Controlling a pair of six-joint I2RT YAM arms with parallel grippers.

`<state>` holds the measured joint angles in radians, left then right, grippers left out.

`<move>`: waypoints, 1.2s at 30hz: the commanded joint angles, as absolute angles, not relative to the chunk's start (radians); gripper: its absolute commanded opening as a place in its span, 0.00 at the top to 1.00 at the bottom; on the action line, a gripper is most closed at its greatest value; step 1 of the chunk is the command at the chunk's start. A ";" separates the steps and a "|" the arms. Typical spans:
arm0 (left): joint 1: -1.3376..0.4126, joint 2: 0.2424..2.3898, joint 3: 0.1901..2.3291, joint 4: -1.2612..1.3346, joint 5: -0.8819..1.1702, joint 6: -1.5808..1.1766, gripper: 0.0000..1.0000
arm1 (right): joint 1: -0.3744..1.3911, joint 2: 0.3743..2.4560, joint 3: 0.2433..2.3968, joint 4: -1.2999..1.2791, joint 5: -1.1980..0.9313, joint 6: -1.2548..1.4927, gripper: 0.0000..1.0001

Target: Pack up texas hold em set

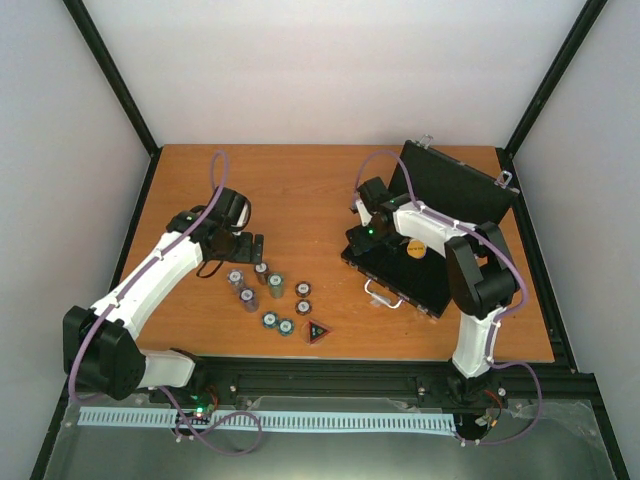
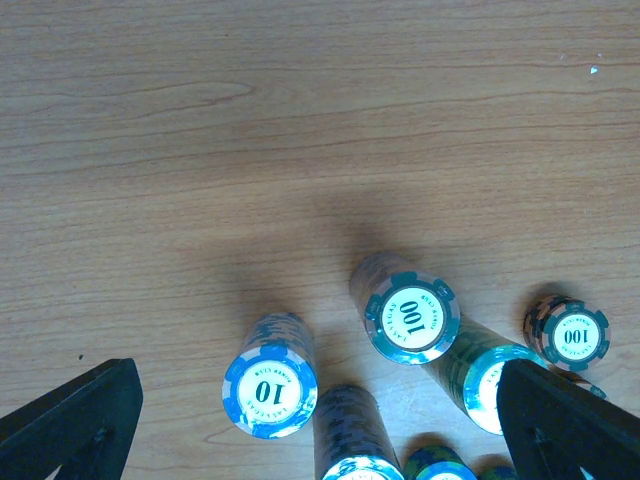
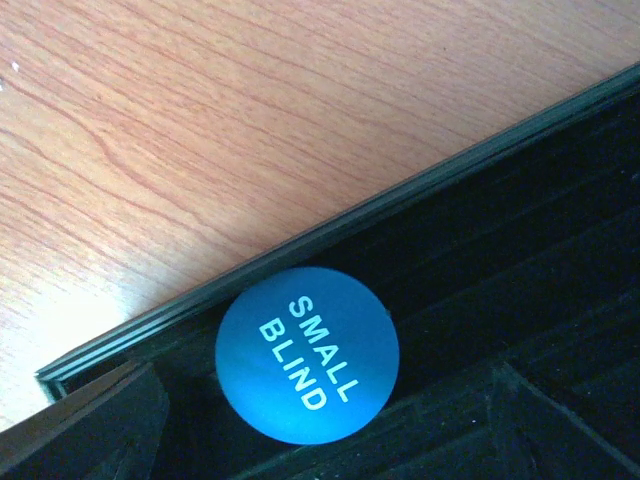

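Two pincers are in view, both spread wide and holding nothing. The right pincer (image 3: 325, 400) hangs over the inside of the black case (image 1: 400, 268), with one dark finger (image 3: 90, 425) on each side of the blue disc (image 3: 307, 355) and neither touching it. The disc lies flat in the case, just inside the rim at a corner, and its white words "SMALL BLIND" face up and run slantwise across the wrist view.

The case sits on the right half of the bench (image 1: 300, 190). It is open, with its lid (image 1: 455, 185) standing up on the far right side. Its long axis runs slantwise, from far left to near right. The silver handle (image 1: 382, 293) is on the front edge, facing near left towards the arm bases.

The left pincer (image 2: 318, 400) hovers above the poker chips (image 1: 262, 290) on the left half of the bench, well apart from the case. Its fingers (image 2: 80, 420) stand on either side of the group without touching any chip. The stacks stand on end with their printed faces up. A "10" stack (image 2: 270, 388) and a "100" stack (image 2: 411, 317) lie between the fingers, and another "100" stack (image 2: 575, 335) is near the right finger. More stacks trail towards the near edge.

The triangular token (image 1: 317, 332) lies flat just beside the nearest chips. It is too small to tell which way it points.
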<state>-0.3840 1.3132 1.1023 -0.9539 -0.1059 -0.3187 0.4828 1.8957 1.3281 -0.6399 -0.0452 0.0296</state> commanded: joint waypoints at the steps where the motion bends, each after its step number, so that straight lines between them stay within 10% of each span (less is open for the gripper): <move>1: -0.388 1.299 1.102 -0.956 -0.118 -0.340 0.00 | 0.483 1.925 1.344 -0.651 -0.020 -0.046 0.11; 36: -0.388 1.301 1.091 -0.949 -0.127 -0.326 0.00 | 0.524 1.957 1.346 -0.637 -0.065 -0.070 0.39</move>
